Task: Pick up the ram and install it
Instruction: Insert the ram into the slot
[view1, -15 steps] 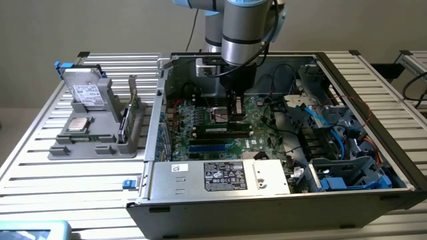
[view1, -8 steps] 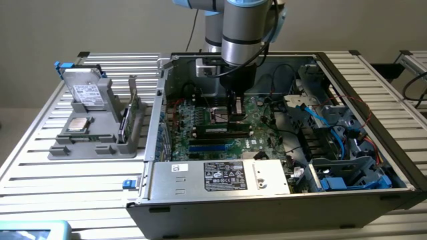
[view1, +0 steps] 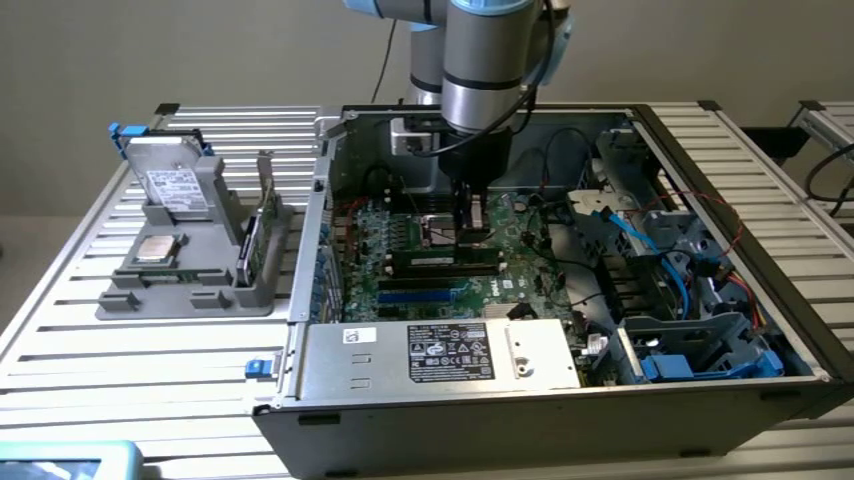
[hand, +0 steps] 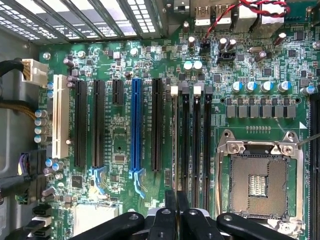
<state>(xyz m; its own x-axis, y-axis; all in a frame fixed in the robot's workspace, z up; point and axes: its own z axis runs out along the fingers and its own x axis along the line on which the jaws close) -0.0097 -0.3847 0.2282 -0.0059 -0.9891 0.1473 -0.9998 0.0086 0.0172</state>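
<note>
The tool (view1: 475, 238) hangs low inside the open computer case (view1: 400, 420), just above the green motherboard (view1: 387, 250). Its dark fingers (hand: 170, 220) are pressed together with no gap showing between them. The ram (view1: 434, 262) stands on its long edge in a memory slot directly under the tool, which sits over the end of the stick nearer the exterior view's right. Whether the tips pinch the stick's top edge or only rest on it cannot be told.

In the wrist view the ram (hand: 175, 145) appears edge-on as a thin strip in the memory slot closest to the black and blue expansion slots (hand: 136, 125), with the open CPU socket (hand: 260, 185) on the far side of the slot bank. The case rests on a slatted metal table (view1: 160, 370), beside a grey parts holder (view1: 147, 295).
</note>
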